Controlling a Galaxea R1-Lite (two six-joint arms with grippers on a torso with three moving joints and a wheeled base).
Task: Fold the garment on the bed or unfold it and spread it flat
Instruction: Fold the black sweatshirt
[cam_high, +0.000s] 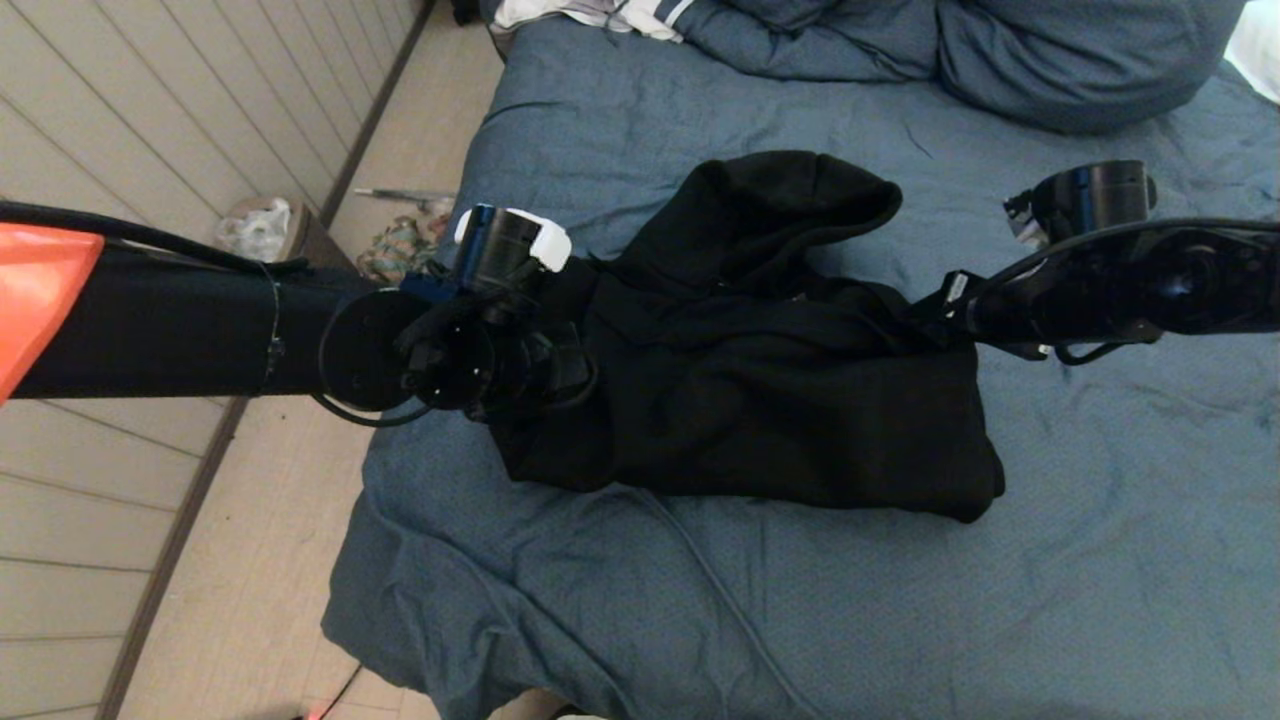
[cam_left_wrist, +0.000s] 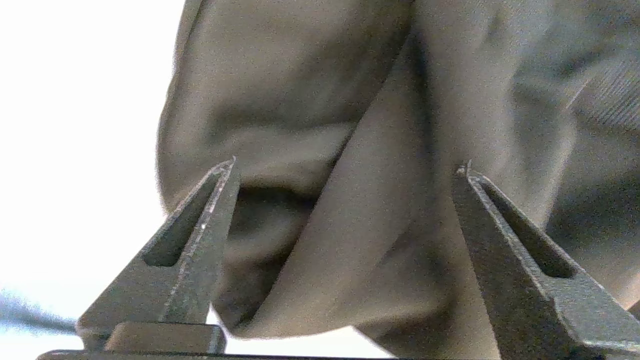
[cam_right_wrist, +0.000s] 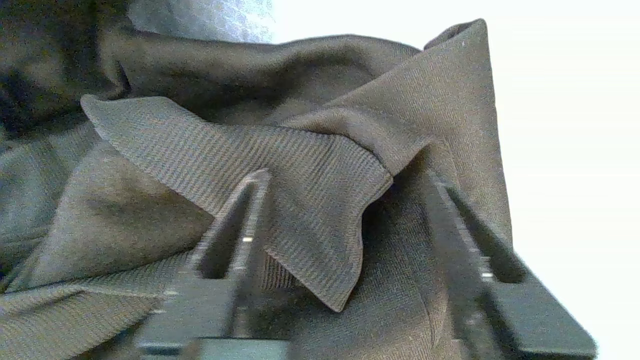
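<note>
The black hooded garment (cam_high: 760, 400) lies bunched and folded over in the middle of the blue bed (cam_high: 1100, 560), hood toward the pillows. My left gripper (cam_high: 570, 375) is at the garment's left edge. In the left wrist view that gripper (cam_left_wrist: 350, 165) is open, its fingers wide apart over soft folds of the garment (cam_left_wrist: 310, 100) without pinching them. My right gripper (cam_high: 925, 310) is at the garment's right edge. Seen from the right wrist, it (cam_right_wrist: 347, 176) is open too, with a ribbed flap of the garment (cam_right_wrist: 200, 140) lying loose between the fingers.
Blue pillows (cam_high: 1080, 60) and a white striped cloth (cam_high: 600, 15) sit at the head of the bed. The bed's left edge drops to a wooden floor (cam_high: 300, 560), where a wastebasket with a bag (cam_high: 260, 230) in it stands by the wall. Bare duvet stretches in front of and right of the garment.
</note>
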